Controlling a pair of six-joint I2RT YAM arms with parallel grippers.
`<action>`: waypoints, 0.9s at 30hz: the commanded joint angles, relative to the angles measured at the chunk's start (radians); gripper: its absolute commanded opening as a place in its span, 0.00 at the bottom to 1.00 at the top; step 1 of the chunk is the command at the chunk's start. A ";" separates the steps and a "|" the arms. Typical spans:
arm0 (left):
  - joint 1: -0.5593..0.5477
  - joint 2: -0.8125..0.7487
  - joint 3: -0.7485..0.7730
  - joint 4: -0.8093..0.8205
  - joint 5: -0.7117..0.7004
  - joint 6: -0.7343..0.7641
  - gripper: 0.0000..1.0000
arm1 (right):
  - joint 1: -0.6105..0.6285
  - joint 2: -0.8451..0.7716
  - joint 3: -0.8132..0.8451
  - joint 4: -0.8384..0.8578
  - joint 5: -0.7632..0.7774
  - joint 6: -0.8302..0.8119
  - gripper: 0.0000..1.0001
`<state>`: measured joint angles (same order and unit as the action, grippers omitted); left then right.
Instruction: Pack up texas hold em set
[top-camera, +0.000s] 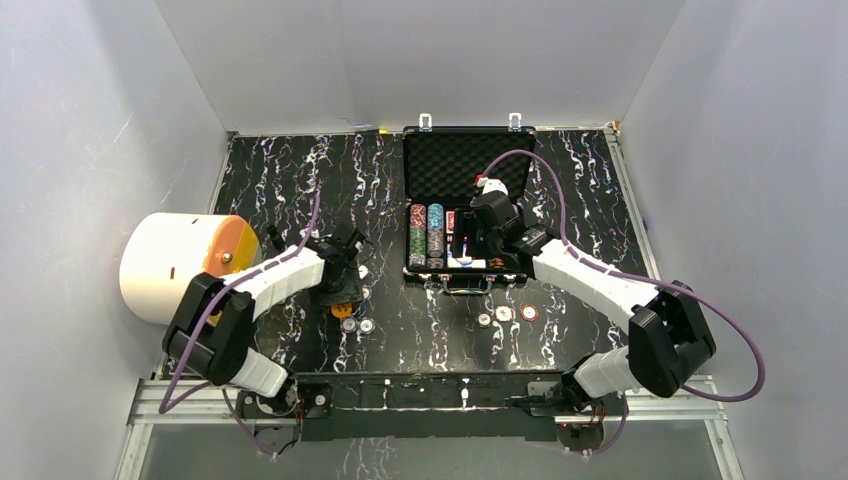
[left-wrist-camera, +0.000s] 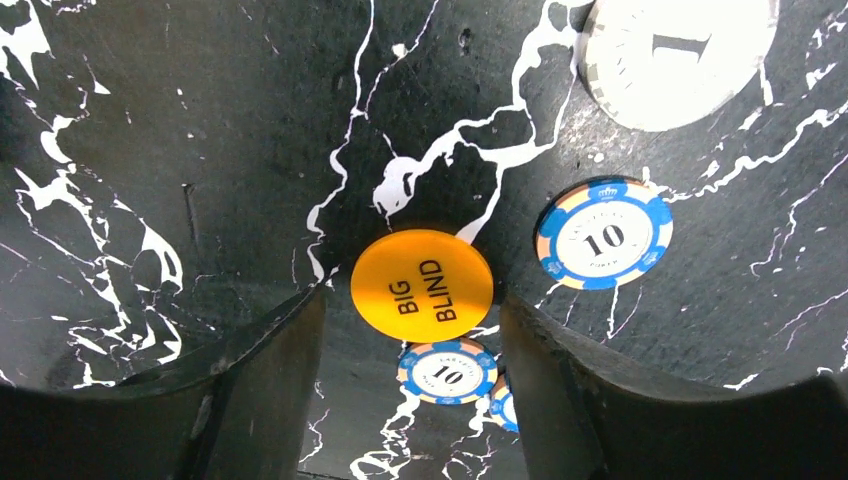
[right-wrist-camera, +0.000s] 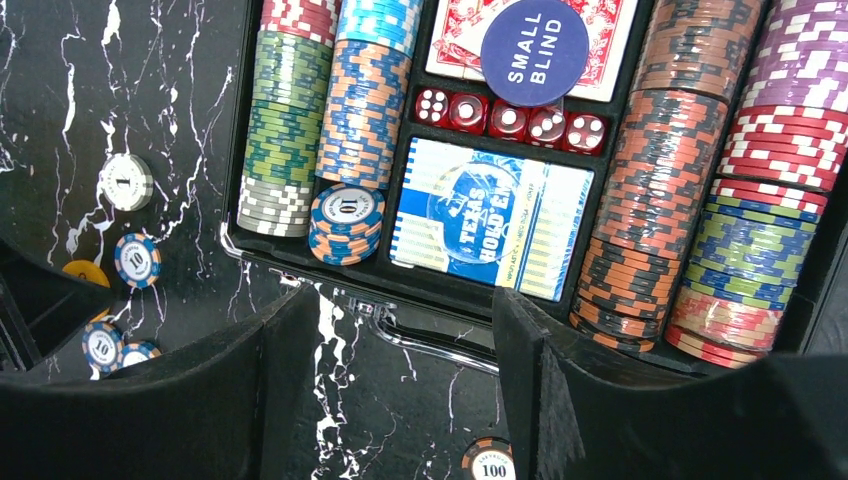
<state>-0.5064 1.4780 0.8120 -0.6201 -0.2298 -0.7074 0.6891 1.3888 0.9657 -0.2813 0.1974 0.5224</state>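
Hidden or cut off: in the top view the right arm covers the right half of the briefcase (top-camera: 450, 165) tray. The tips of the left gripper (left-wrist-camera: 410, 338) are hard to make out there. In the left wrist view the white "1" chip (left-wrist-camera: 680, 55) is clipped by the top edge. One blue chip (left-wrist-camera: 503, 402) shows only as a sliver beside the right finger. A "100" chip (right-wrist-camera: 490, 463) is cut by the bottom edge of the right wrist view. The far ends of the chip rows run out of that frame.

Materials: the table (top-camera: 290, 170) is black with white marble veining. The briefcase is black with an egg-crate foam lid and silver latches (top-camera: 425, 121). It lies open at the far middle of the table. The chips are round and edge-striped.

Counts in the tray:
- four chip rows (right-wrist-camera: 660, 180) standing on edge
- one short stack (right-wrist-camera: 345, 222) of blue-and-orange "10" chips
- five red dice (right-wrist-camera: 508, 118) in a line
- one blue "SMALL BLIND" button (right-wrist-camera: 534, 38) on a red card deck (right-wrist-camera: 450, 35)
- one clear "TEXAS HOLD'EM" disc (right-wrist-camera: 480, 210) on a blue-and-white card (right-wrist-camera: 560, 250)

Counts on the table:
- one orange "BIG BLIND" button (left-wrist-camera: 421, 285)
- two whole "10" chips (left-wrist-camera: 604, 233) near the orange button
- three loose chips (top-camera: 503, 314) in front of the briefcase

Left gripper: jaws apart, straddling the orange button without touching it, nothing held.

Right gripper (right-wrist-camera: 395, 330): jaws wide and empty, over the near edge of the briefcase.
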 joint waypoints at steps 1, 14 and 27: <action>-0.003 -0.066 0.003 -0.056 0.007 0.051 0.66 | 0.000 -0.041 0.005 0.037 -0.008 0.010 0.72; -0.003 -0.057 -0.067 0.024 0.032 0.035 0.67 | 0.000 -0.075 -0.013 0.031 -0.020 0.022 0.71; 0.000 0.091 -0.060 0.083 -0.007 0.055 0.49 | 0.000 -0.086 -0.010 0.029 -0.027 0.022 0.71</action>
<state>-0.5064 1.4879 0.7959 -0.5457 -0.1856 -0.6621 0.6891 1.3331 0.9516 -0.2813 0.1722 0.5446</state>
